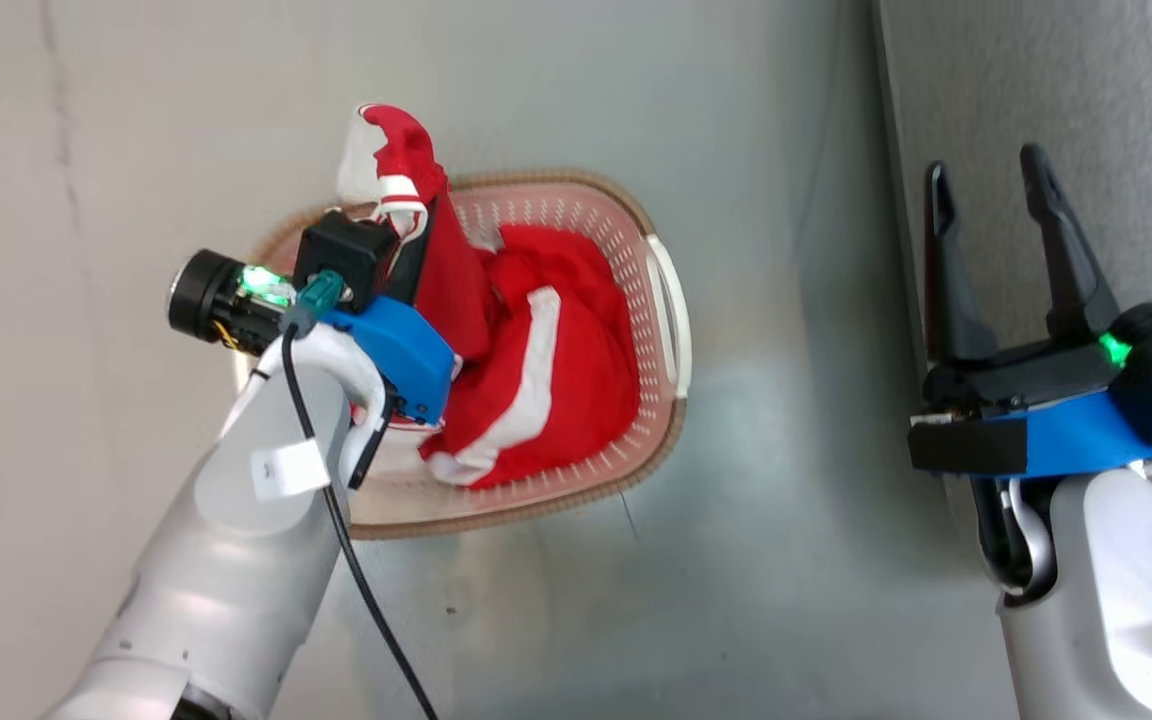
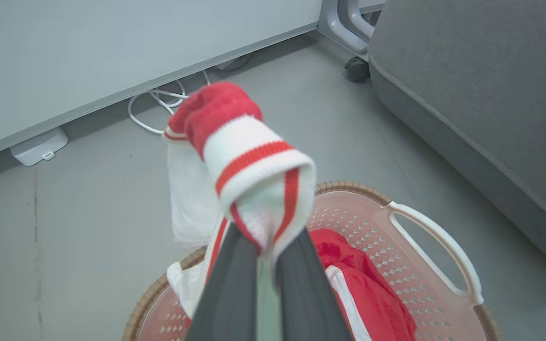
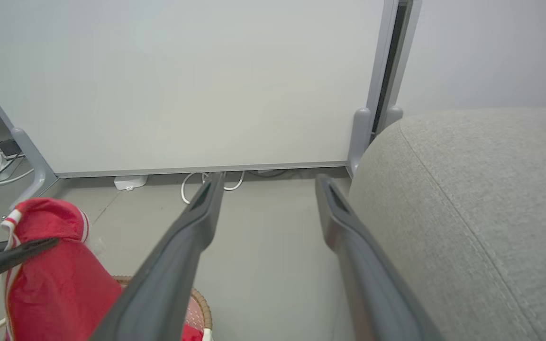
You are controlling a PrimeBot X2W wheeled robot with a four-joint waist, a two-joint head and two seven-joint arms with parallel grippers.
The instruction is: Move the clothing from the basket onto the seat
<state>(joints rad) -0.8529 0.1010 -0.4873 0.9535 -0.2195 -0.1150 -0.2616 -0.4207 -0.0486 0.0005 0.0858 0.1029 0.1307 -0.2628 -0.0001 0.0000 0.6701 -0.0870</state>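
At centre left of the head view, our left gripper pinches one red garment above the basket, where the other garment lies. We should lift until the fabric clears the rim, then swing to the seat at upper right; our right gripper stands open.

The head camera looks steeply down from high above the basket, which sits left of centre, with the grey sofa cushion edging in on the basket's right. The left wrist camera hangs close over the basket, facing across its far rim toward the white partition panel beyond. The right wrist camera sits to the basket's right, nearer the cushion, looking almost level at the same panel, with the basket's rim in its lower left corner. All three views share the basket, the cushion and the red garment held above the basket. Both wrist views also share the panel's foot behind it.
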